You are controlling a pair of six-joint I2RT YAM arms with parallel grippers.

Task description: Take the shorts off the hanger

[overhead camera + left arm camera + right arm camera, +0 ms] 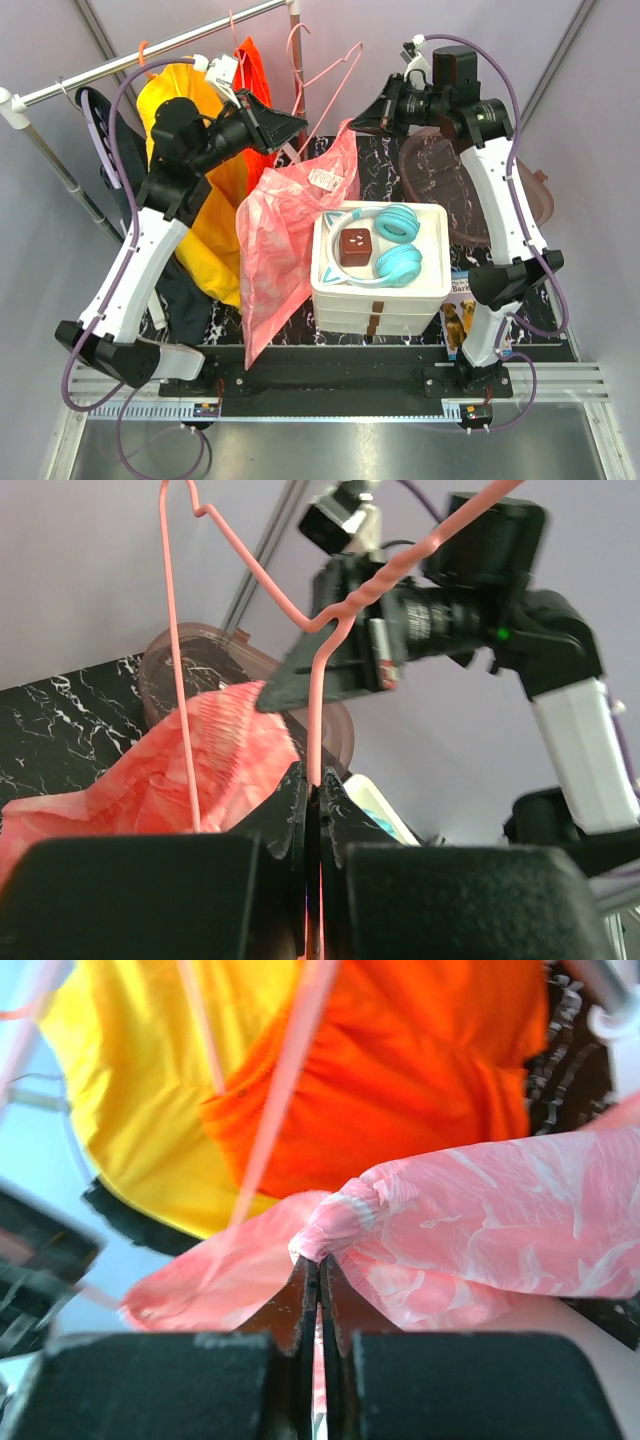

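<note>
Pink shorts (pixel 285 230) hang mid-air beside a pink wire hanger (pixel 316 700).
Left gripper (pixel 300 123) clamps the wire, steadying it; right gripper (pixel 353 125) pinches the shorts' gathered edge, likely to pull them free.

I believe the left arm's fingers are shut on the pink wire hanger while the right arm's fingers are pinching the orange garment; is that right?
Not quite: the right fingers are pinching the gathered edge of the pink shorts, not the orange garment hanging behind, as the right wrist view shows. The left fingers are indeed shut on the pink wire hanger.
</note>
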